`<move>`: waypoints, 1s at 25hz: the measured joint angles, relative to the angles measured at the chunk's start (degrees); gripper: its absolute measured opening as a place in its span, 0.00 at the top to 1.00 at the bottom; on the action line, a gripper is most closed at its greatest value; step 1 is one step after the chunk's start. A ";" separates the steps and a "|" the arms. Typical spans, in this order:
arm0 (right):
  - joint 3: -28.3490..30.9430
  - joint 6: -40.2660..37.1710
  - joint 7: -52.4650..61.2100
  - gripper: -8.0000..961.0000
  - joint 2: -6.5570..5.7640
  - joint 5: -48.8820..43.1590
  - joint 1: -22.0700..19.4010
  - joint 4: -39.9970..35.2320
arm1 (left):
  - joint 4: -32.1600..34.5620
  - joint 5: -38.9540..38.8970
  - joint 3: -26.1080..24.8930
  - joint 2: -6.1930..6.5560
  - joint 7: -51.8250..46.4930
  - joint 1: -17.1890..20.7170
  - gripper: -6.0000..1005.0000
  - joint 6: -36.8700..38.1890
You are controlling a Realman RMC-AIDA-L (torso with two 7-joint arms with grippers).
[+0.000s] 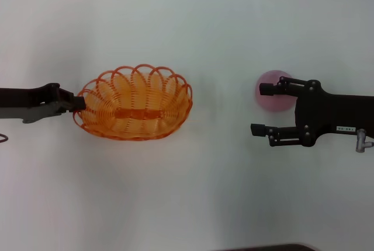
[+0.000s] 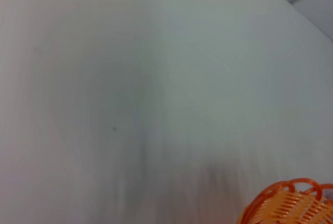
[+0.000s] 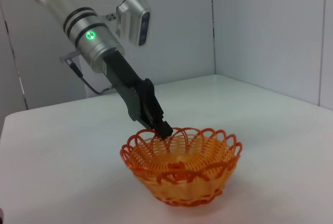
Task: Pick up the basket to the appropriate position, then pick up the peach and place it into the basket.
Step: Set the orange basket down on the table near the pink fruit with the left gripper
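Orange wire made up the basket [image 1: 134, 104], which sat left of centre on the white surface [image 1: 193, 192], open side up. At its nine o'clock edge the left gripper [image 1: 79, 104] had its jaws clamped on one of the rim loops; the right wrist view showed the dark tips pinched on the rim [image 3: 162, 129] from above, the arm slanting down to it. A grip on the rim made sense here: the wire loops gave the only thin edge to bite, and holding from the side left the bowl free for fruit.

Over at three o'clock, well apart from the basket, the pink peach [image 1: 270, 96] rested on the surface. The right gripper [image 1: 262, 109] pointed toward the basket with its jaws spread wide, holding nothing. Its upper finger crossed in front of the peach, while the lower one lay clear, toward six o'clock. By my reading, the basket step was in hand and the peach pick was being lined up; the jaws would need to shift toward twelve o'clock to straddle the fruit squarely.
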 joint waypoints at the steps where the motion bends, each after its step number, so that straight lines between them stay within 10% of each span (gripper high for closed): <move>1: 0.00 0.02 0.00 0.07 0.00 0.00 0.03 0.00 | 0.00 -0.73 0.50 -0.01 -0.08 0.41 0.95 -0.22; 25: 0.84 1.27 -0.02 0.07 0.17 -0.01 0.65 0.24 | 2.88 -6.70 10.22 -0.12 -1.66 6.02 0.95 -8.12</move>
